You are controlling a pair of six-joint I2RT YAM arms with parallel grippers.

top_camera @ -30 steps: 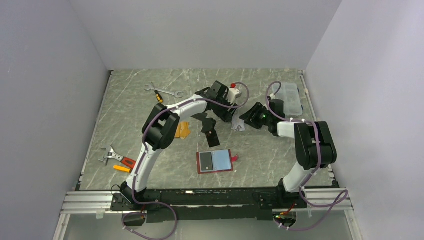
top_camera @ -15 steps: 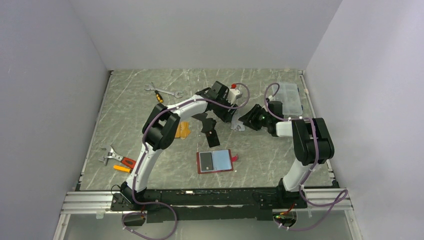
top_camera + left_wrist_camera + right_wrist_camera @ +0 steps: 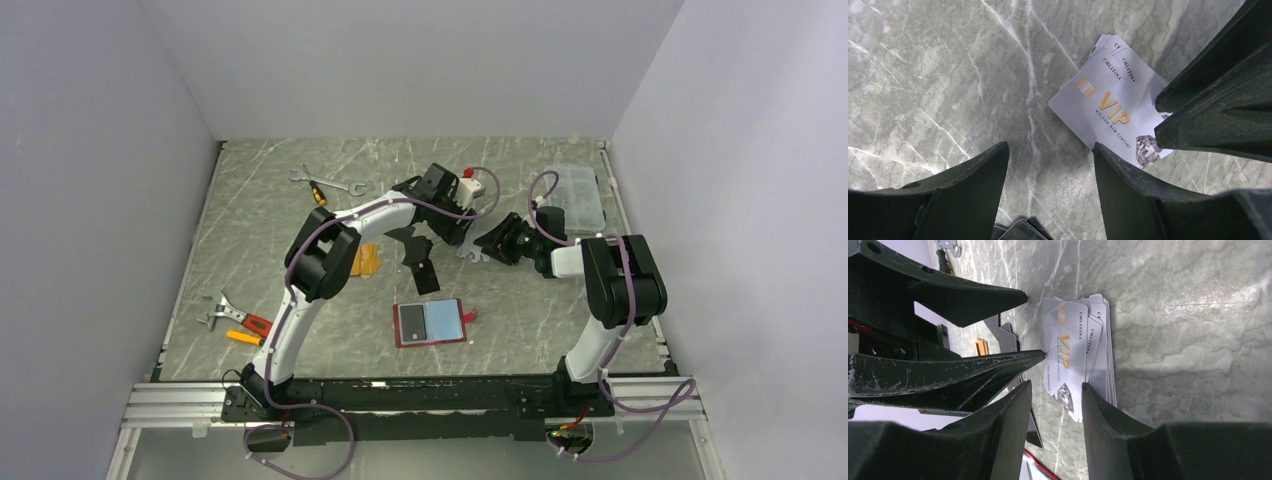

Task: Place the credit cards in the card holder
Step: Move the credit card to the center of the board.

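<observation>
A fanned stack of silver-grey credit cards (image 3: 1108,105) (image 3: 1073,355) (image 3: 472,251) lies flat on the marble table. My left gripper (image 3: 1050,146) (image 3: 455,236) hovers open just beside the stack, with bare table between its fingers. My right gripper (image 3: 1056,385) (image 3: 492,246) is open, low at the stack's near end. One of its fingertips (image 3: 1087,389) is over the stack's edge, and a card corner shows in the gap. Black cards (image 3: 422,262) and orange cards (image 3: 365,260) lie to the left. The dark-red card holder (image 3: 404,338) lies open nearer the arms.
A clear compartment box (image 3: 580,195) stands at the back right. A white part with a red cap (image 3: 470,183) sits on the left gripper's wrist. Wrenches (image 3: 325,185) lie at the back left. Pliers and an orange-handled tool (image 3: 235,322) lie at the front left.
My right gripper has slid left, closer to the silver cards and the left gripper, and its jaws have narrowed a little. The left arm has stayed put.
</observation>
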